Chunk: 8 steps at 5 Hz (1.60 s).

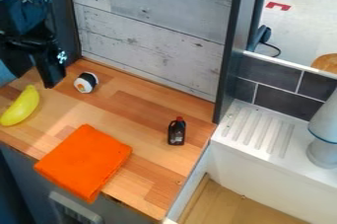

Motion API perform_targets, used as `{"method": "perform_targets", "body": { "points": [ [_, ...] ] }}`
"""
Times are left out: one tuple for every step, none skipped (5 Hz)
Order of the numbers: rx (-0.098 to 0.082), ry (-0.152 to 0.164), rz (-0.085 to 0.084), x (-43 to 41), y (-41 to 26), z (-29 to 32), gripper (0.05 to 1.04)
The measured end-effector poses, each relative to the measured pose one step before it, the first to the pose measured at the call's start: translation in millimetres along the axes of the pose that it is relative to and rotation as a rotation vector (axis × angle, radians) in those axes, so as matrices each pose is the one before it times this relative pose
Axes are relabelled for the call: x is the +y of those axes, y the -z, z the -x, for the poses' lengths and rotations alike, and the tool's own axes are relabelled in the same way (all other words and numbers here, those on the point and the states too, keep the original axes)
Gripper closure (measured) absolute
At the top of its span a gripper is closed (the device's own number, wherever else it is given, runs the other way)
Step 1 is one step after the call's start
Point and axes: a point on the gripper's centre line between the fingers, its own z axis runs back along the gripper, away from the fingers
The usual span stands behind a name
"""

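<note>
The black gripper (50, 72) hangs at the upper left, above the back left part of the wooden counter (145, 109); I cannot make out anything held in it. Just right of it lies a sushi roll toy (85, 82) with a white and orange face and a dark wrap. A yellow banana (21, 105) rests below and left of the gripper. An orange folded cloth (85, 161) lies at the counter's front, one corner over the edge. Toward the right side stands a small dark bottle with a red cap (176, 131).
A grey wood-plank wall (151, 30) closes off the back, ending at a dark upright post (230, 50). Right of the counter is a white ridged drainboard (263, 131) with a grey-white object (322, 151) on it. A lower wooden surface (217, 203) shows at the bottom.
</note>
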Motion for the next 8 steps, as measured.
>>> {"method": "perform_targets", "body": {
  "points": [
    [0.0189, -0.0047, 0.0065, -0.16, 5.9, 2.44, 0.083],
    [0.0533, 0.0443, -0.0227, -9.04, 28.02, 2.29, 0.083],
    [0.0283, 0.0414, -0.0412, -0.59, 13.83, 11.57, 0.083],
    [-0.0121, 0.0511, -0.0474, -7.47, 17.82, 7.83, 0.083],
    [-0.0059, 0.0282, -0.0071, -3.39, 16.44, 5.61, 0.083],
    [0.0185, -0.0021, 0.0147, -1.52, 23.97, -1.87, 0.083],
    [0.0218, -0.0248, 0.0147, -2.06, 23.05, -1.56, 0.083],
    [-0.0193, 0.0009, 0.0116, -9.73, 15.04, -18.06, 0.083]
  ]
}}
